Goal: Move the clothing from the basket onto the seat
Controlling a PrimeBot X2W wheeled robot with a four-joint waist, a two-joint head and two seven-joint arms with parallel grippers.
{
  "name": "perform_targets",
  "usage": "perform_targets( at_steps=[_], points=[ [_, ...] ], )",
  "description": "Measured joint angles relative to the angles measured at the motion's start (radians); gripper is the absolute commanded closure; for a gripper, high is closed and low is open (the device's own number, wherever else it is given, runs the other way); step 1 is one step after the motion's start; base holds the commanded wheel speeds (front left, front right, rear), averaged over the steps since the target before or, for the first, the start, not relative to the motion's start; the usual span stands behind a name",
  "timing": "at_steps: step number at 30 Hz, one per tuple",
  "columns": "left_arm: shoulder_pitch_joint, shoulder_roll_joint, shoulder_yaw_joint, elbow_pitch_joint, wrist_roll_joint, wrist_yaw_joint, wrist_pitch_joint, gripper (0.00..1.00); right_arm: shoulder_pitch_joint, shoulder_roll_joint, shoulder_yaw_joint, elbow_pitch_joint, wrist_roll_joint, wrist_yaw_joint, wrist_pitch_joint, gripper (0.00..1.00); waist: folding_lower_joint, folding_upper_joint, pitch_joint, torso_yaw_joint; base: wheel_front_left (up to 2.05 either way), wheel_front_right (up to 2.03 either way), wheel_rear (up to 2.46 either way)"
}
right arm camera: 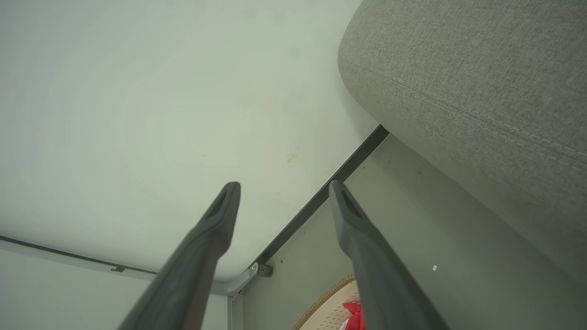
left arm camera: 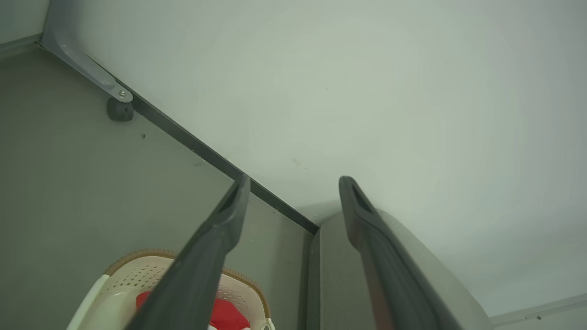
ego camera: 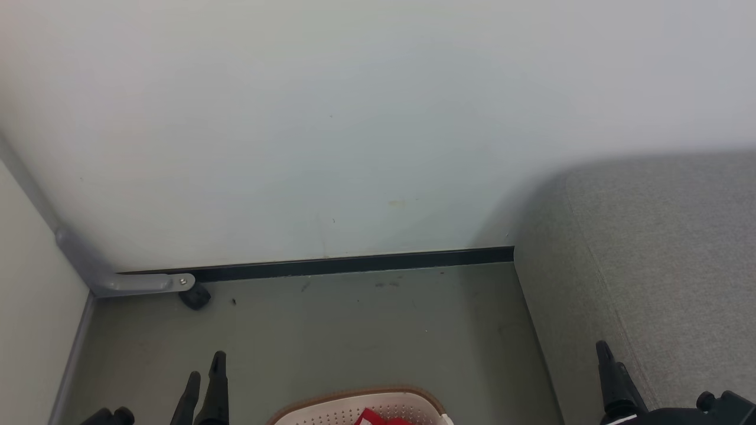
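The cream basket (ego camera: pixel 331 413) with its brown rim stands on the floor at the bottom middle of the head view, cut by the frame edge. Red clothing (ego camera: pixel 378 418) lies inside it. The grey seat (ego camera: pixel 667 248) rises at the right, close beside the basket. My left gripper (ego camera: pixel 206 365) hovers open to the left of the basket, nothing between its fingers. My right gripper (ego camera: pixel 649 372) is open by the seat's left side. The left wrist view looks past the open left gripper (left arm camera: pixel 296 183) to the basket (left arm camera: pixel 133 275), the clothing (left arm camera: pixel 227 314) and the seat (left arm camera: pixel 335 256). The right wrist view shows the open right gripper (right arm camera: pixel 284 185), the basket (right arm camera: pixel 328 307), the clothing (right arm camera: pixel 354 316) and the seat (right arm camera: pixel 481 82).
A pale wall (ego camera: pixel 354 118) with a dark baseboard (ego camera: pixel 354 264) closes the space behind the basket. A grey metal bracket with a small black caster (ego camera: pixel 195 295) sits in the left corner, where a side panel (ego camera: pixel 29 295) meets the wall. Grey-green floor (ego camera: pixel 366 330) lies between wall and basket.
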Motion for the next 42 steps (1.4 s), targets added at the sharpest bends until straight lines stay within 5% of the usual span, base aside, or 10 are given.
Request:
perform_targets(
  at_steps=[42],
  points=[
    [0.025, 0.022, -0.097, -0.006, 0.727, 0.104, -0.154, 0.0, -0.016, -0.085, 0.214, -0.037, -0.565, -0.098, -0.152, 0.0, 0.0, 0.0, -0.001, -0.007, 0.0, 0.0, 0.0]
  ],
)
